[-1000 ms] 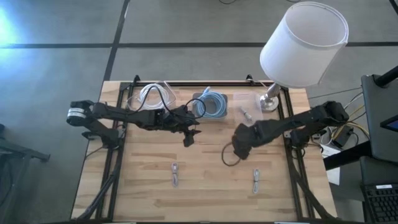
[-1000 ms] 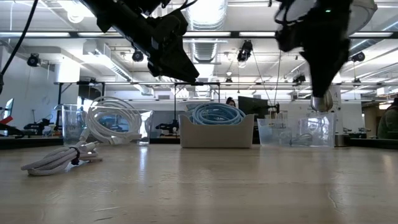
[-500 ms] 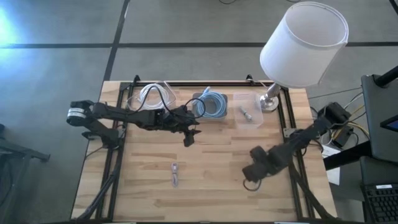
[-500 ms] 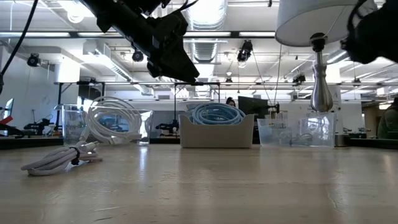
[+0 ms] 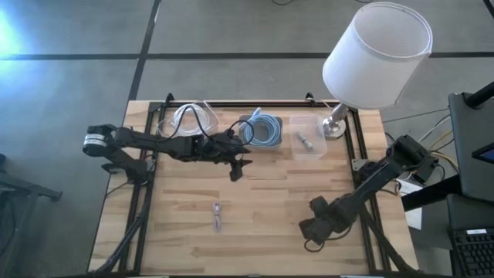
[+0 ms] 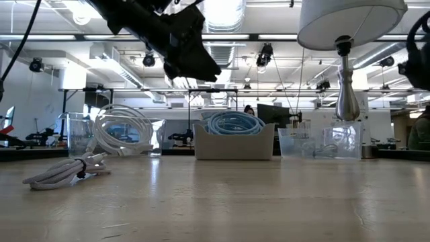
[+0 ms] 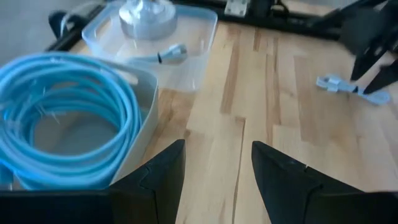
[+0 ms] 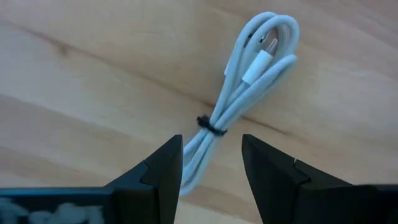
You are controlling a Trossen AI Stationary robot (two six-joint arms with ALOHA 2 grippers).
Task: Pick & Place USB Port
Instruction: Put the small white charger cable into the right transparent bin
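Observation:
Two small white USB cable bundles lie flat on the wooden table. One bundle [image 5: 218, 217] sits near the table's middle. The other [image 8: 245, 93], tied with a black band [image 8: 211, 124], lies right under my right gripper [image 8: 211, 169], which is open and points down, one finger on each side of the bundle's near end without touching it. In the high view this gripper [image 5: 312, 227] hides that bundle. My left gripper [image 5: 238, 167] is open and hangs in the air in front of the bin of blue cable [image 7: 62, 118].
Along the far edge stand a clear tub of white cable [image 5: 185, 120], a white bin of blue cable [image 5: 260, 130], a clear tub holding a small tied cable [image 5: 306, 140], and a lamp [image 5: 374, 54] on its base [image 5: 334, 127]. Bare wood lies between the two bundles.
My right gripper has swung from the table's middle toward the near right and come down over the right cable bundle, covering it in the high view. Neither bundle has moved.

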